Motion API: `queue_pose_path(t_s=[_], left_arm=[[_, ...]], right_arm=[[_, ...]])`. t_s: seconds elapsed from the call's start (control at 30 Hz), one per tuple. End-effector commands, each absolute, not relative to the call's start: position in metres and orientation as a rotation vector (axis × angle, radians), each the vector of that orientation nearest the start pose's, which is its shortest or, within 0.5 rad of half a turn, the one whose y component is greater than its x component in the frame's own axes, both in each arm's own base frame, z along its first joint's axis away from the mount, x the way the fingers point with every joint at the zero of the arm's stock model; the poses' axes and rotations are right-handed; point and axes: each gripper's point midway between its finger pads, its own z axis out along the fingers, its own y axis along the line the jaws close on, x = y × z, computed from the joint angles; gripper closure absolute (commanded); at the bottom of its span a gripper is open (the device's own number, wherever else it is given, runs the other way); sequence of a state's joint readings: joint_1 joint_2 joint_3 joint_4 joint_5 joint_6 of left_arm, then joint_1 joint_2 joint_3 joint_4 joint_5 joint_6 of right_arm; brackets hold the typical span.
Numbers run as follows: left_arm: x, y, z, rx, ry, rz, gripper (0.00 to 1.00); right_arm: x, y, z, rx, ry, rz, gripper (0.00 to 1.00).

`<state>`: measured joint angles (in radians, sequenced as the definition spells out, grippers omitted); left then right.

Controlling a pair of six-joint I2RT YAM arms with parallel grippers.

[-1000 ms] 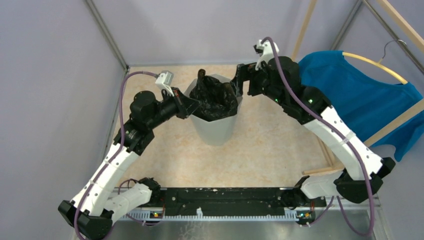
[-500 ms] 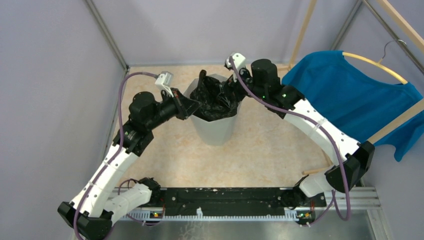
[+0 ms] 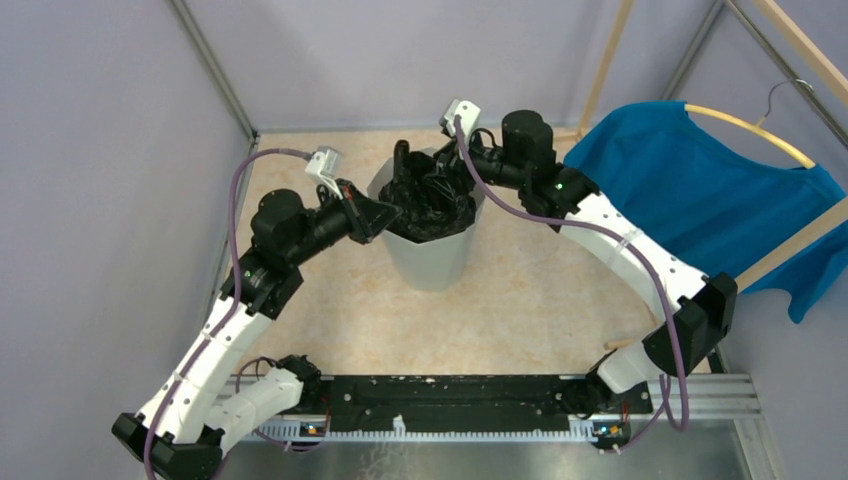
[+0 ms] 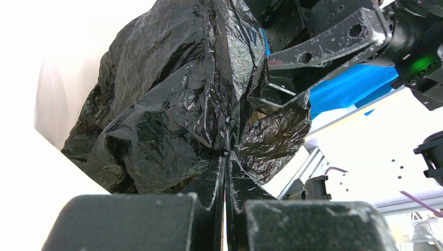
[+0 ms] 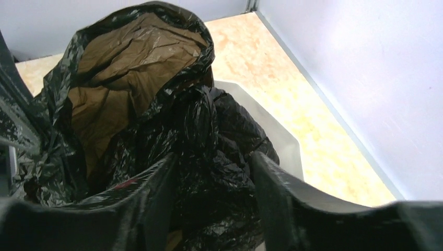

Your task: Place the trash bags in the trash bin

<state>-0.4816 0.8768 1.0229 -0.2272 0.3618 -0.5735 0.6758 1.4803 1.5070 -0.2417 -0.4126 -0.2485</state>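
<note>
The translucent white trash bin (image 3: 432, 255) stands mid-table with the glossy black trash bag (image 3: 432, 200) bunched in its mouth. My left gripper (image 3: 388, 212) is at the bin's left rim, shut on a fold of the bag (image 4: 172, 120); the jaws press together on the plastic (image 4: 228, 157). My right gripper (image 3: 452, 172) reaches over the bin's far right rim, open, its fingers (image 5: 156, 183) straddling crumpled bag (image 5: 203, 130) inside the bin. The bag's mouth (image 5: 125, 63) gapes brownish and stands above the rim (image 5: 277, 141).
A blue T-shirt (image 3: 700, 200) hangs on a hanger from a wooden rack at the right. Grey walls enclose the back and left. A black rail (image 3: 440, 400) runs along the near edge between the arm bases.
My right arm swung left from beside the bin to over its mouth, and the gripper went down among the bag. My left gripper stayed on the bag at the left rim.
</note>
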Motion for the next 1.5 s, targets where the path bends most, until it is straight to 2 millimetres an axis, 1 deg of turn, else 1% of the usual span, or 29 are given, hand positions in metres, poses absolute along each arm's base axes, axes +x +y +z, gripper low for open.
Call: queue_pose_path(t_s=[0.0,0.03,0.1,0.17,0.2,0.37,0.4,0.43,0.5,0.57,0.6,0.67,0.7,0.73,0.8,0.83,0.87,0.93,1.03,1.07,1.13,1.23,1.3,1.33,1.4,1.47], left_arm=[[0.233,-0.216,0.373,0.249,1.678,-1.077,1.00],[0.232,-0.214,0.372,0.247,1.680,-1.068,1.00],[0.231,-0.210,0.370,0.241,1.682,-1.046,1.00],[0.226,-0.203,0.370,0.233,1.675,-1.016,1.00],[0.224,-0.199,0.368,0.228,1.674,-1.003,1.00],[0.210,-0.183,0.356,0.193,1.686,-0.960,1.00],[0.208,-0.179,0.355,0.174,1.697,-0.951,1.00],[0.208,-0.175,0.355,0.148,1.704,-0.933,0.97],[0.208,-0.167,0.356,0.114,1.727,-0.898,0.79],[0.208,-0.160,0.362,0.090,1.756,-0.853,0.55],[0.209,-0.157,0.367,0.087,1.766,-0.832,0.42],[0.209,-0.153,0.383,0.099,1.770,-0.798,0.24],[0.209,-0.151,0.394,0.106,1.763,-0.782,0.17],[0.213,-0.151,0.401,0.110,1.768,-0.764,0.12],[0.218,-0.149,0.418,0.120,1.756,-0.728,0.04],[0.224,-0.147,0.422,0.111,1.765,-0.702,0.02],[0.229,-0.144,0.427,0.091,1.771,-0.673,0.01],[0.246,-0.137,0.420,0.022,1.827,-0.591,0.01],[0.261,-0.139,0.409,-0.010,1.880,-0.551,0.02],[0.265,-0.141,0.407,-0.012,1.883,-0.551,0.04],[0.269,-0.143,0.404,-0.015,1.882,-0.555,0.08],[0.269,-0.149,0.403,0.003,1.864,-0.587,0.13],[0.268,-0.156,0.405,0.037,1.846,-0.628,0.14],[0.267,-0.158,0.405,0.047,1.843,-0.639,0.16],[0.267,-0.159,0.403,0.050,1.848,-0.639,0.34],[0.267,-0.154,0.397,0.035,1.866,-0.610,0.47]], right_arm=[[0.329,0.349,0.388,-1.012,1.336,0.726,0.51],[0.329,0.349,0.391,-0.999,1.330,0.734,0.55],[0.329,0.348,0.397,-0.966,1.337,0.748,0.69],[0.329,0.343,0.407,-0.913,1.367,0.756,0.99],[0.327,0.340,0.414,-0.873,1.384,0.773,1.00],[0.307,0.328,0.447,-0.723,1.421,0.895,1.00],[0.305,0.327,0.448,-0.712,1.439,0.909,1.00],[0.303,0.326,0.448,-0.707,1.461,0.914,1.00],[0.303,0.323,0.446,-0.688,1.492,0.906,1.00],[0.303,0.320,0.445,-0.675,1.505,0.894,1.00],[0.302,0.319,0.444,-0.676,1.510,0.892,1.00],[0.298,0.320,0.444,-0.686,1.512,0.892,1.00],[0.296,0.320,0.445,-0.691,1.510,0.890,1.00],[0.293,0.321,0.446,-0.694,1.508,0.884,1.00],[0.291,0.321,0.446,-0.695,1.510,0.861,1.00],[0.290,0.322,0.447,-0.696,1.508,0.855,1.00],[0.287,0.322,0.449,-0.699,1.502,0.852,1.00],[0.284,0.320,0.453,-0.697,1.491,0.851,1.00],[0.281,0.318,0.455,-0.694,1.492,0.841,1.00],[0.280,0.317,0.455,-0.693,1.493,0.838,1.00],[0.280,0.314,0.456,-0.687,1.492,0.828,1.00],[0.278,0.308,0.458,-0.676,1.490,0.811,1.00],[0.277,0.306,0.459,-0.673,1.489,0.805,1.00],[0.277,0.305,0.460,-0.672,1.487,0.804,1.00],[0.278,0.304,0.460,-0.666,1.487,0.798,1.00],[0.282,0.300,0.461,-0.635,1.496,0.771,1.00]])
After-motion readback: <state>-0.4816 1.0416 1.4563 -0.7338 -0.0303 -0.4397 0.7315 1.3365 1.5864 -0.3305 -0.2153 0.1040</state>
